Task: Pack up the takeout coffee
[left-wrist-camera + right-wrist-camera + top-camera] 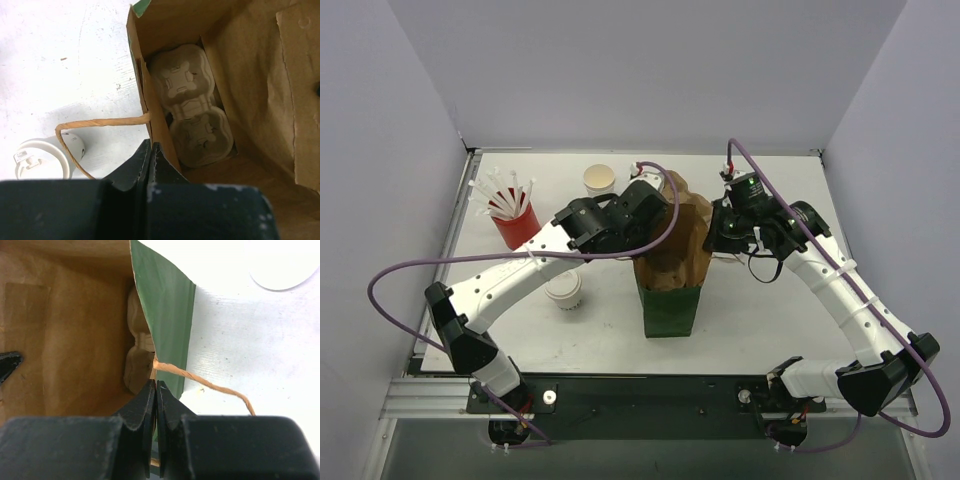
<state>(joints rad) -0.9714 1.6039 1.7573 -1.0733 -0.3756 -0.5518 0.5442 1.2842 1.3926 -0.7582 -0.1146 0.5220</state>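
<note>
1. While both sets of my fingers are occupied on the paper bag (672, 262), the takeout coffee (600, 180) stands outside it on the tabletop (760, 310), upright with its white lid up and its long axis vertical.
2. Left fingers (151, 150): pressed together on the bag's left wall, just beside the root of the left handle (100, 121). Nothing else is between them.
3. Right fingers (156, 390): pressed together on the opposite wall, at its green outer face, where the right handle (210, 385) starts.
4. Governing relation: in the top view the takeout coffee lies to the left of my left fingers and slightly nearer to the arm bases. It is near them but apart from the bag. My right fingers are across the bag, well apart from it, so the left arm is the nearer one.
5. Destination: the pulp carrier (192, 105) lies at the bottom of the bag. Two wells show, both vacant.
6. Judgement: the two pinches hold the bag mouth spread. Picking the takeout coffee would call for my left fingers to release the wall, which may then sag inward over the wells.
7. Do not confuse: the beige-topped cup (563, 290) and the red cup of straws (515, 222) also stand left of the bag, and I take neither as the target
</note>
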